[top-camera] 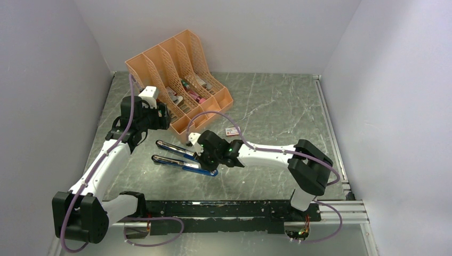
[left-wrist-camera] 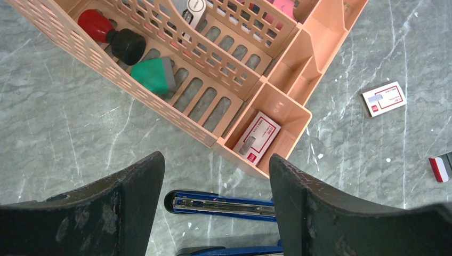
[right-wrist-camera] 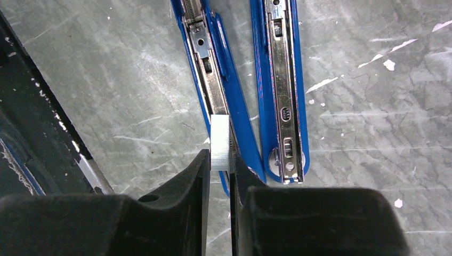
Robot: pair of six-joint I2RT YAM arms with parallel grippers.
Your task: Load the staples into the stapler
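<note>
Right wrist view has the right gripper [right-wrist-camera: 220,165] clamped on the staples [right-wrist-camera: 220,141], the strip's long axis in line with the opened stapler [right-wrist-camera: 205,64] rail just under it, so the right arm is nearer, while the left gripper [left-wrist-camera: 216,162] hangs with jaws apart at the far left

Print on white-and-red box [left-wrist-camera: 383,98] blurred, nothing legible

A peach lattice file organiser [top-camera: 152,80] stands at the far left of the grey marbled table [top-camera: 282,106]. One of its slots holds a red-and-black stamp [left-wrist-camera: 112,36] beside a green block [left-wrist-camera: 154,74]. A white-and-red box [left-wrist-camera: 257,137] sits in its small near-end compartment. Another small white-and-red box [left-wrist-camera: 384,98] lies flat on the table, right of the organiser and apart from it.
</note>
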